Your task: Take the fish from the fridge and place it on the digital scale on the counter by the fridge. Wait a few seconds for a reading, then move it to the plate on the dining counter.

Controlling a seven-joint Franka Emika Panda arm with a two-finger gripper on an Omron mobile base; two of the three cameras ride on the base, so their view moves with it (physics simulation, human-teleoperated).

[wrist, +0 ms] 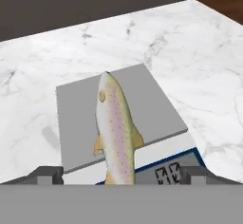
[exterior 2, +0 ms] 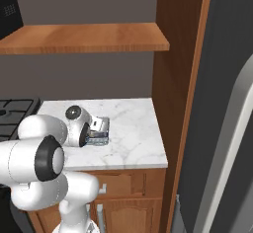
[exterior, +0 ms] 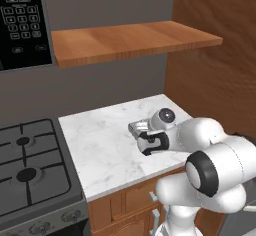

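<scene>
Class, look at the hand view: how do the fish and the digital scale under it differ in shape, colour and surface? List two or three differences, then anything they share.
The fish is slender, curved and pointed at its far end; the digital scale is a flat rectangular box. The fish is tan with speckles and small fins; the scale's top is plain grey, with a blue-edged display strip along its front. The fish lies lengthways across the scale and overhangs that front edge. Both sit on the marble counter.

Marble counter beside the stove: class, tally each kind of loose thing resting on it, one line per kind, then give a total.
Fish: 1, lying on the scale
Digital scale: 1, on the counter
Total: 2
</scene>
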